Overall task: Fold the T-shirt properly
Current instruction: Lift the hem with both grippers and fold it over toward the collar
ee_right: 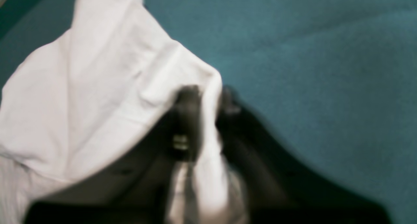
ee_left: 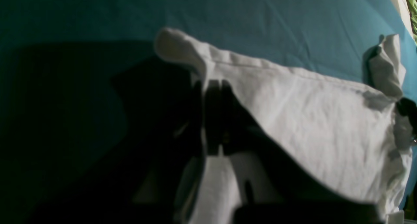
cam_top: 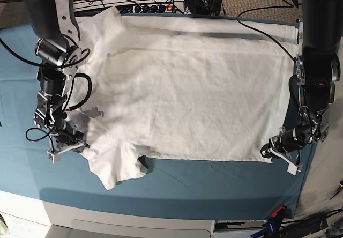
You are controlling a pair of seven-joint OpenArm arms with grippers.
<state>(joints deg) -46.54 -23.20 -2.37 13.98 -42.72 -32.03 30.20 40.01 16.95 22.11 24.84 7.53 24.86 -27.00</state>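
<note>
Base view showed the white T-shirt (cam_top: 187, 88) spread flat, wrinkled, on the teal tablecloth (cam_top: 187, 184); left gripper (cam_top: 276, 152) pinched its hem corner, right gripper (cam_top: 72, 141) seemingly clamped fabric near the sleeve.

- The T-shirt (cam_top: 182, 93) is showing plain white, no print.
- The cloth (cam_top: 203, 184) under it is showing solid teal-blue.
- The grippers, left (cam_top: 276, 153) and right (cam_top: 75, 141), are showing black.
</note>
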